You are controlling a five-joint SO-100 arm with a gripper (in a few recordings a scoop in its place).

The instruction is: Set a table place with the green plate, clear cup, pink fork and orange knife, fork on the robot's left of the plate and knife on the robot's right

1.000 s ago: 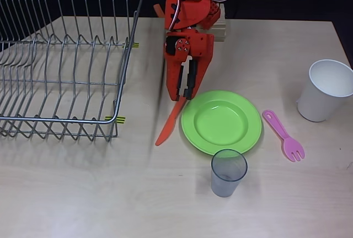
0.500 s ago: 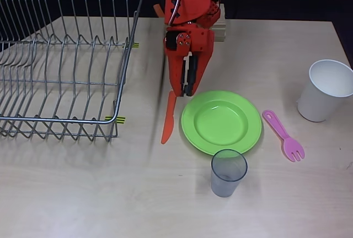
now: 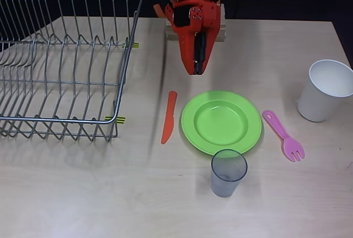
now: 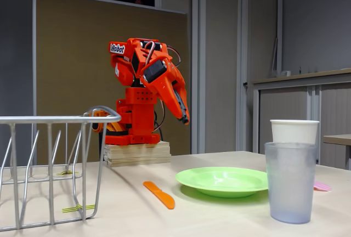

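Observation:
The green plate [image 3: 222, 121] [image 4: 222, 180] lies in the middle of the table. Flat on the table just left of it in the overhead view is the orange knife [image 3: 169, 116] [image 4: 159, 193]. The pink fork [image 3: 284, 136] [image 4: 321, 186] rests to the plate's right. The clear cup [image 3: 228, 172] [image 4: 289, 181] stands upright in front of the plate. My gripper [image 3: 197, 70] [image 4: 186, 119] hangs in the air behind the plate and above the table. Its fingers are together and hold nothing.
A wire dish rack [image 3: 60, 61] [image 4: 49, 165] fills the left side of the table. A larger white cup [image 3: 325, 90] [image 4: 294, 130] stands at the right edge. The arm's wooden base block [image 4: 136, 153] sits at the back.
The knife has been let go and now lies straight beside the plate. My gripper has lifted and drawn back toward the arm's base.

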